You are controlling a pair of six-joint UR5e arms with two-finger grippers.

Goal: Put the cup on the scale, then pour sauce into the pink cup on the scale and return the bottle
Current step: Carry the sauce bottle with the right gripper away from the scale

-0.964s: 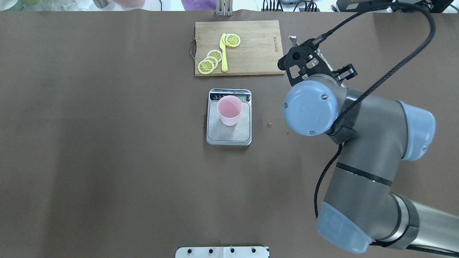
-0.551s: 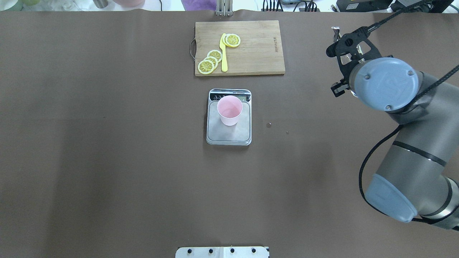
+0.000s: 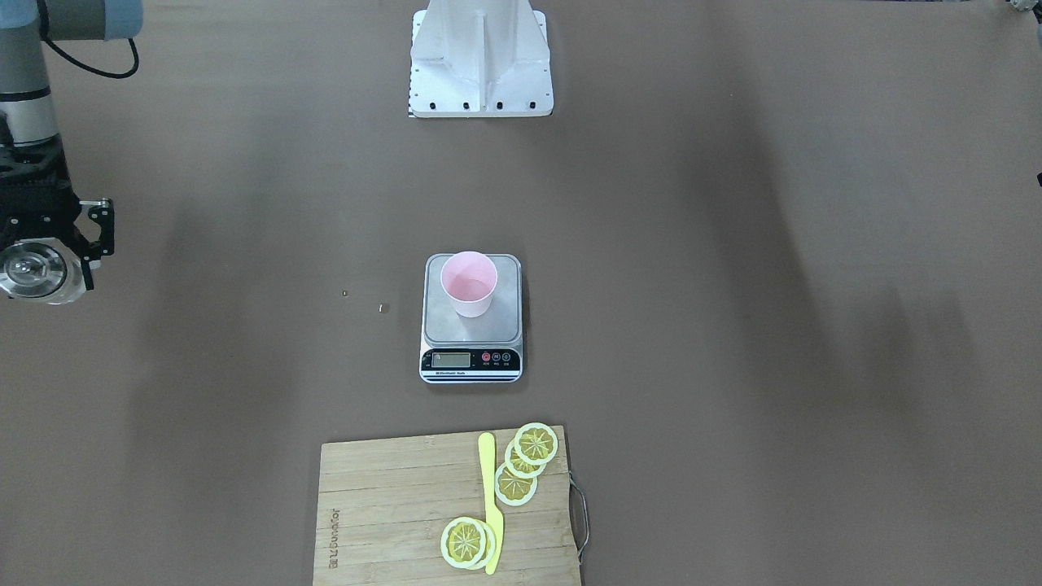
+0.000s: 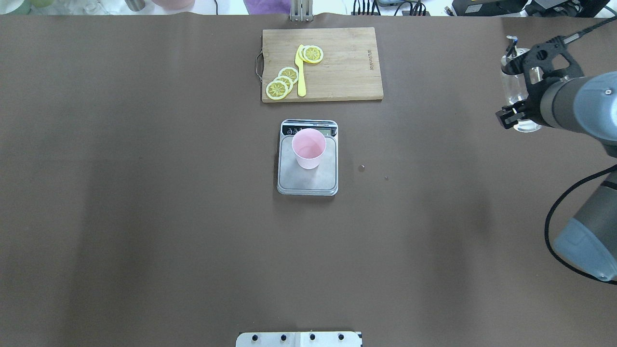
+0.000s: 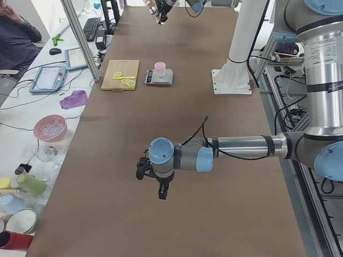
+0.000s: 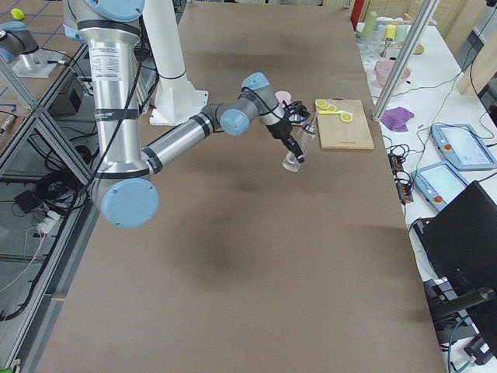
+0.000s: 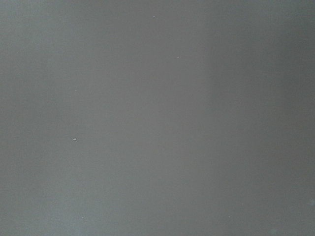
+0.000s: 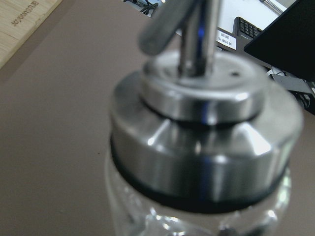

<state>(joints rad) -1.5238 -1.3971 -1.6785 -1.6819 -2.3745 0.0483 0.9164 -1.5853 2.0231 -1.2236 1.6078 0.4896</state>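
Note:
The pink cup (image 4: 309, 147) stands upright on the silver scale (image 4: 307, 182) at the table's middle; it also shows in the front view (image 3: 468, 283) on the scale (image 3: 470, 358). My right gripper (image 4: 525, 94) is shut on the clear bottle (image 4: 512, 84) far to the right of the scale, spout pointing away from me. The bottle's cap shows in the front view (image 3: 32, 273) and its silver collar fills the right wrist view (image 8: 197, 147). The clear sauce inside is hard to make out. My left gripper (image 5: 161, 191) hangs over bare table; I cannot tell whether it is open or shut.
A wooden cutting board (image 4: 347, 64) with lemon slices (image 4: 282, 83) and a yellow knife (image 4: 301, 72) lies beyond the scale. Two small specks (image 4: 361, 167) lie right of the scale. The white base plate (image 4: 299, 339) is at the near edge.
My right arm has swung to the right with the bottle, from beside the cutting board's right edge to the table's far right. Cup and scale have not moved.

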